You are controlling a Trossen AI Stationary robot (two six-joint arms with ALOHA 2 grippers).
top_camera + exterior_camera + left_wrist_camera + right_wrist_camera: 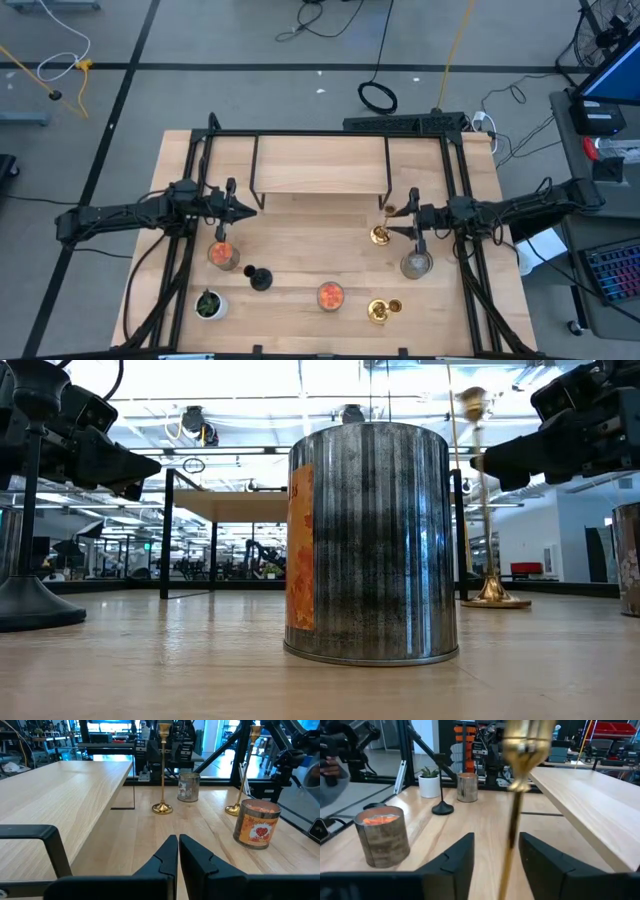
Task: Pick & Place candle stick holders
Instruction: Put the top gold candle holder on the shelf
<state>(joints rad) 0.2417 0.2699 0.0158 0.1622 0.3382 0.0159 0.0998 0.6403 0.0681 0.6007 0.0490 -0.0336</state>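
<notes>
Right claw point(495, 857), fingers spread either side of an upright gold candlestick point(512, 830) so it can be gripped; left claw point(178, 852) held closed, idle above tabletop point(125, 835)

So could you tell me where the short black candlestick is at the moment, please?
In the high view the black candlestick stands on the table's left half, between the two orange-topped candle tins.

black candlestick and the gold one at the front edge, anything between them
Yes, in the high view a candle tin with an orange top stands between the black candlestick and the front gold candlestick.
</notes>
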